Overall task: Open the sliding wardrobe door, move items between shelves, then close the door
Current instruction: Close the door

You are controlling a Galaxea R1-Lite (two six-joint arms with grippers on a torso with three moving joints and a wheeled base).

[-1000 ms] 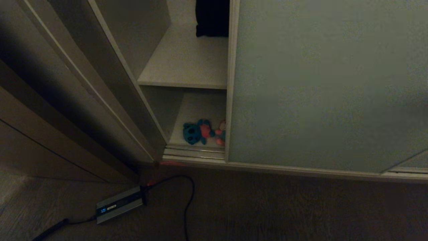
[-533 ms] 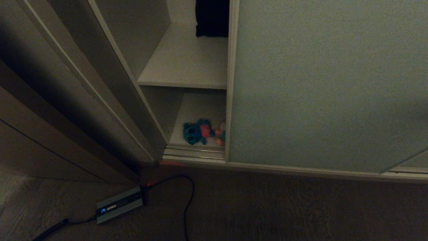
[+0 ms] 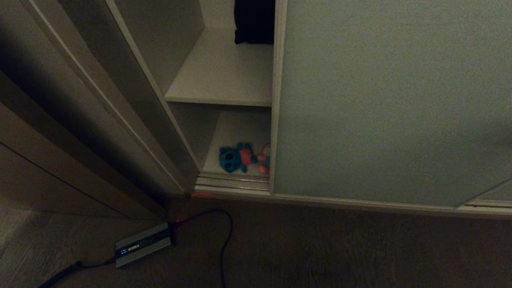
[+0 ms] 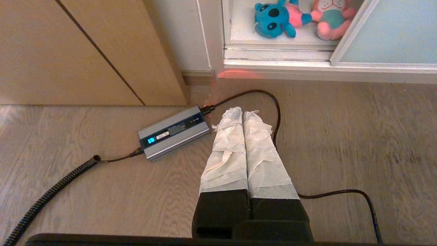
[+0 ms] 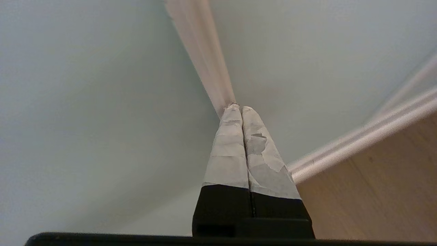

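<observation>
Dim room, low light in head view. Wood-grain floor (image 3: 320,248) runs under wardrobe front. Brown wood-grain panel (image 3: 48,160) at 9 o'clock, dark seam running across it. Grey power adapter (image 3: 144,245) on floor at 7 o'clock, small blue indicator lit. Black cable (image 3: 226,236) loops from it toward 6 o'clock. Coiled cord (image 4: 51,194) trails off at 8 o'clock.

A matt, smooth pale grey-green finish is shown by the sliding wardrobe door (image 3: 392,100), edged in thin light metal. The floor (image 4: 341,136) is laid in matt wood grain. The two plush toys (image 4: 273,18) are seen in soft cloth. The charger (image 4: 174,131) is cased in brushed metal. The left claw (image 4: 243,114) is wrapped in wrinkled white tape.
</observation>
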